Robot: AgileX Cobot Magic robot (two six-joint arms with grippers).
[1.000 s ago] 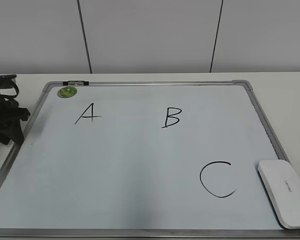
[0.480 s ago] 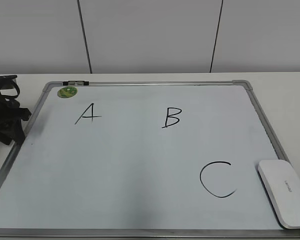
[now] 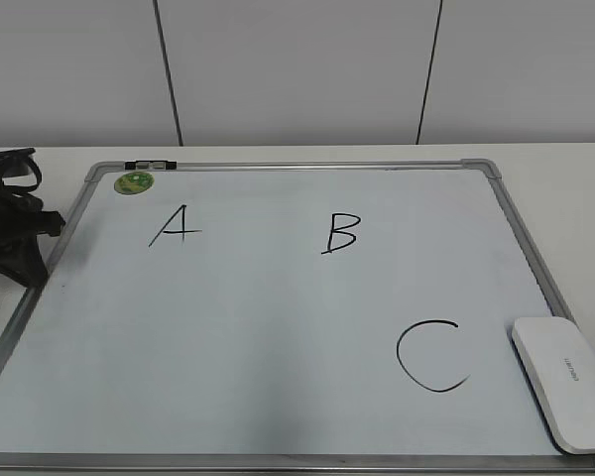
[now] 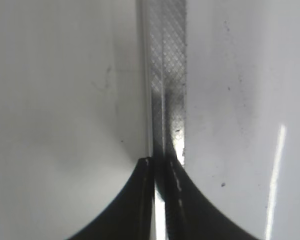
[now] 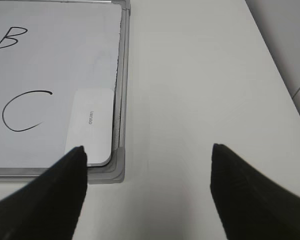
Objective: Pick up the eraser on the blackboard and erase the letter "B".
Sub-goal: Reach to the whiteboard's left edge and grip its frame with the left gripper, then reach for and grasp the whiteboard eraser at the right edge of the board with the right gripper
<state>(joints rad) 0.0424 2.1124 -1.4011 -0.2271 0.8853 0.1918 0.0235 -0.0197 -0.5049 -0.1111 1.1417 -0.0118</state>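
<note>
The blackboard is a white dry-erase board with a silver frame, lying flat on the table. The letter "B" is near its upper middle and also shows in the right wrist view. The white eraser lies on the board's near right corner, beside the frame. My left gripper is at the board's left edge. Its jaws are shut and empty over the frame strip. My right gripper is open and empty above the bare table, right of the board's near right corner. It is out of the exterior view.
A black "A" and a larger "C" are also on the board. A round green sticker sits at the far left corner, with a small clip on the top frame. White table lies right of the board.
My left gripper has shifted slightly at the board's left edge. The eraser, the board and the letters have not moved.
</note>
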